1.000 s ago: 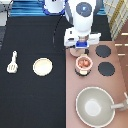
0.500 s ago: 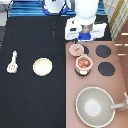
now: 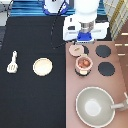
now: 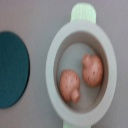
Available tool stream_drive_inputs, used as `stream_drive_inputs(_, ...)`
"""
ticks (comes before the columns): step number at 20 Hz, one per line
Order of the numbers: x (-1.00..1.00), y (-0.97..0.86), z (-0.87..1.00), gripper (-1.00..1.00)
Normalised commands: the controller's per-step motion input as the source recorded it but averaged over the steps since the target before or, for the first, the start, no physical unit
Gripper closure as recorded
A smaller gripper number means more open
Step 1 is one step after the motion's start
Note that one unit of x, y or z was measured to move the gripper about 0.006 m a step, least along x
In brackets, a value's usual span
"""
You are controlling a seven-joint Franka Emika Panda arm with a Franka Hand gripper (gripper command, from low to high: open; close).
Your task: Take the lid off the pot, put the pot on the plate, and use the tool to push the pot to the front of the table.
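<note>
**status: lid off, pot step not yet done**

1. gripper. my gripper (image 3: 85, 39) hangs over the stove (image 3: 120, 85), toward the exterior view's top from the pot (image 3: 84, 64) and near the lid (image 3: 76, 50). i cannot tell whether it is apart or together, but it does not touch the lid.

2. lid. the lid lies flat on the stove, just beside the pot on its upper-left side in the exterior view. it is not on the pot. i judge the first step done.

3. pot. the pot stands on the stove with its mouth open. the wrist view looks straight down into the pot (image 4: 80, 70) and shows two pinkish, mushroom-like pieces (image 4: 82, 77) inside. both side tabs show at the rim, and a burner (image 4: 12, 70) lies beside the pot.

4. plate. the plate (image 3: 42, 66) lies on the black table (image 3: 30, 105), well apart from the pot toward the exterior view's left. nothing rests on it.

5. tool. the spatula (image 3: 12, 61) lies on the table further left, beyond the plate, untouched.

6. other. a sink basin with a tap sits toward the exterior view's bottom.

7. step in hand. in my judgement the work stands between lid removal and the pot transfer. the transfer calls for a firm hold on the rim or a tab, a level carry so the pieces stay inside, and a path that misses the lid.
</note>
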Motion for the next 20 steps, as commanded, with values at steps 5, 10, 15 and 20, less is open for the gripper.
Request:
stream_drive_inputs(5,0.71,-0.35,-0.17,-1.0)
stream_drive_inputs(10,0.56,-0.22,-0.46,-1.0)
stream_drive_inputs(15,0.31,0.0,-0.45,-1.0)
stream_drive_inputs(20,0.07,0.0,-0.59,-1.0)
